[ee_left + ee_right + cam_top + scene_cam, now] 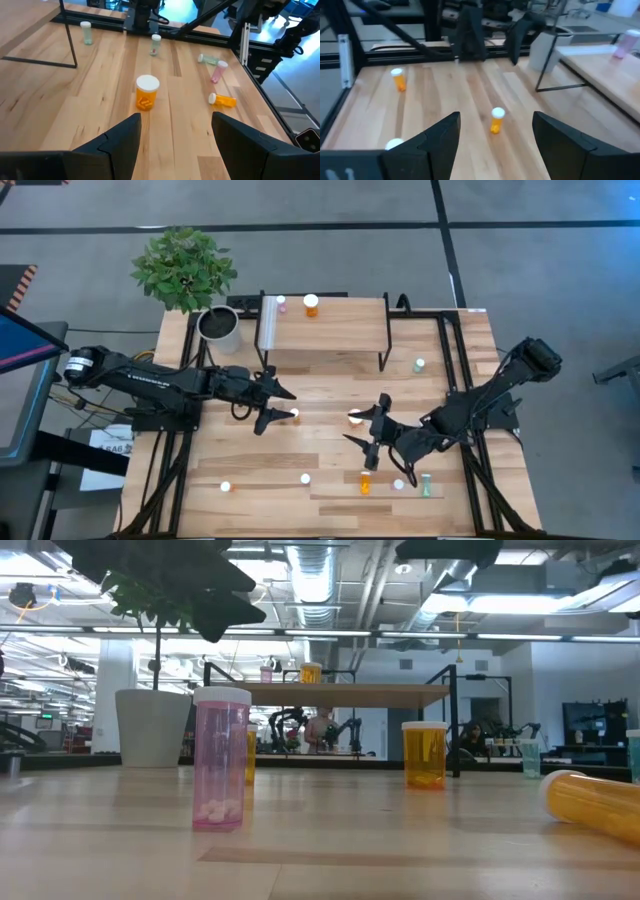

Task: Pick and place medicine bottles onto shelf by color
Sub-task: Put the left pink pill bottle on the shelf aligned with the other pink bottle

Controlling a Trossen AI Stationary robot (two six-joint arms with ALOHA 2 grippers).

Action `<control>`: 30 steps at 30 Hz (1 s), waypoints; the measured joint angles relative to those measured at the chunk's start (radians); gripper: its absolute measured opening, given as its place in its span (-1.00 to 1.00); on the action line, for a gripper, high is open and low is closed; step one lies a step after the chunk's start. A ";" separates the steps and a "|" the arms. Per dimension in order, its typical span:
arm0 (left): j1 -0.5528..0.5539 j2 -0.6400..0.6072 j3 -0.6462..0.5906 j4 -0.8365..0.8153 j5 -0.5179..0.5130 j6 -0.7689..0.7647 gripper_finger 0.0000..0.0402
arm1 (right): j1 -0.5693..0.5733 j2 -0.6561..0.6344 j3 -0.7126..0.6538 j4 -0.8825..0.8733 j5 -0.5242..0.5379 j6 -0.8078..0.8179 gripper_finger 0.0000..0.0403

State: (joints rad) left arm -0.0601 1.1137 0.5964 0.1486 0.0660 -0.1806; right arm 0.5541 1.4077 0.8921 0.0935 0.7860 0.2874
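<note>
Translucent cylindrical medicine bottles [364,482] with white caps strewn mid-frame on grained wood, 2 atop the light-wood shelf [330,327] upper centre; left gripper [282,405] and right gripper [364,426] splayed open, empty.

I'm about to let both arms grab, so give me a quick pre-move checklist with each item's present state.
1. Left gripper fingers open, empty: ok.
2. Right gripper fingers open, empty: ok.
3. Orange bottle upright ahead of the left gripper: ok.
4. Small orange bottle upright ahead of the right gripper: ok.
5. Shelf has bare top beside its pink bottle and orange bottle on shelf: ok.
6. Every bottle upright: not ok, lying orange bottle.
</note>
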 joint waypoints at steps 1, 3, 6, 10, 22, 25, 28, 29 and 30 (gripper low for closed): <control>0.000 0.000 0.000 0.000 -0.001 0.000 0.15 | -0.001 -0.002 -0.020 0.028 -0.020 -0.003 0.34; 0.000 0.000 0.000 0.000 -0.001 0.000 0.15 | -0.011 -0.016 -0.080 0.113 -0.076 -0.017 0.34; 0.000 0.000 0.000 0.000 -0.005 0.000 0.15 | -0.040 -0.049 -0.181 0.287 -0.145 -0.034 0.34; 0.000 0.000 0.000 0.000 -0.002 0.000 0.15 | -0.068 -0.092 -0.292 0.484 -0.206 -0.078 0.34; 0.000 0.003 0.056 -0.113 -0.060 0.039 0.15 | -0.093 -0.064 -0.348 0.579 -0.216 -0.083 0.34; 0.000 0.003 0.062 -0.126 -0.063 0.040 0.15 | -0.105 -0.061 -0.348 0.579 -0.216 -0.078 0.34; 0.000 0.013 0.063 -0.156 -0.063 0.038 0.15 | -0.111 -0.061 -0.348 0.581 -0.215 -0.053 0.34; -0.001 0.022 0.063 -0.161 -0.063 0.037 0.15 | -0.114 -0.061 -0.348 0.584 -0.215 -0.052 0.34; -0.003 0.035 0.063 -0.169 -0.063 0.037 0.15 | -0.117 -0.061 -0.348 0.590 -0.215 -0.052 0.34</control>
State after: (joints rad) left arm -0.0632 1.1483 0.6594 -0.0204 0.0025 -0.1436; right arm 0.4368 1.3468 0.5446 0.6831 0.5705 0.2352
